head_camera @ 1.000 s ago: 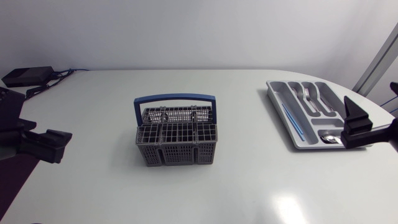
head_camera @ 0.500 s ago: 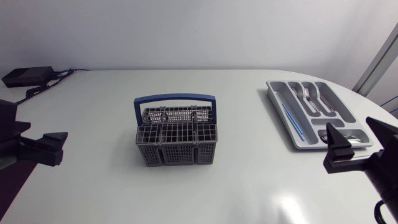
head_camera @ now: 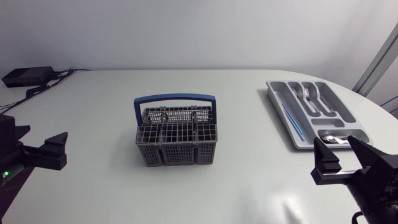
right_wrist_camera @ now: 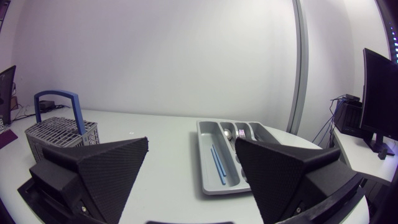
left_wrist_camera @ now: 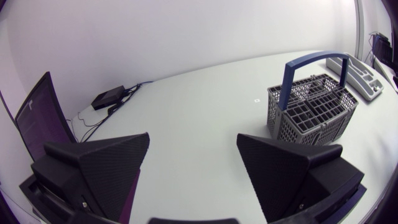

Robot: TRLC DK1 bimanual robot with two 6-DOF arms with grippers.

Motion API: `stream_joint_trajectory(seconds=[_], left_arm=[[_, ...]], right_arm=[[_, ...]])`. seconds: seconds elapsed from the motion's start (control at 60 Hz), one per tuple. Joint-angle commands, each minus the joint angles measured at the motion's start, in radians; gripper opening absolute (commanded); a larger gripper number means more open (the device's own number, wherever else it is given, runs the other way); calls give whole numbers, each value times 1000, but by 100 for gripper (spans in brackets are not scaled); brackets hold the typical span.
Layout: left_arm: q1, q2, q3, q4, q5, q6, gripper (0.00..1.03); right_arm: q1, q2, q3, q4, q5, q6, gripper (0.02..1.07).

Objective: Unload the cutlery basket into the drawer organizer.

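Both wide open, holding nothing: left gripper (left_wrist_camera: pixel 193 140), right gripper (right_wrist_camera: pixel 191 143) | cutlery basket (head_camera: pixel 177 134) middle of table (head_camera: pixel 249 186), seemingly empty | drawer organizer (head_camera: pixel 314 112) at right edge, filled | risk: a piece hidden by mesh gets left behind

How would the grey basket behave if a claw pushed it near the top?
The basket is probably stiff and light: its walls are open plastic mesh. Pushed high, it may tip, being tall with a raised blue handle.
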Motion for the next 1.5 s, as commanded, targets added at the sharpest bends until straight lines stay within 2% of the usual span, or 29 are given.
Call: stream_joint_trajectory(seconds=[0.0,0.817,1.033,1.483], left_arm=[[12,-41,-58,41,19,-28,99],[64,-408,-470,436,207,-217,99],[64,-408,-470,436,207,-217,99],[64,-408,-470,436,207,-217,99]], right_arm=[[-4,-4,-19,17,-2,29,103],[-4,-4,-19,17,-2,29,103],[-4,-4,-19,17,-2,29,103],[117,-9,-22,139,185,-228,103]])
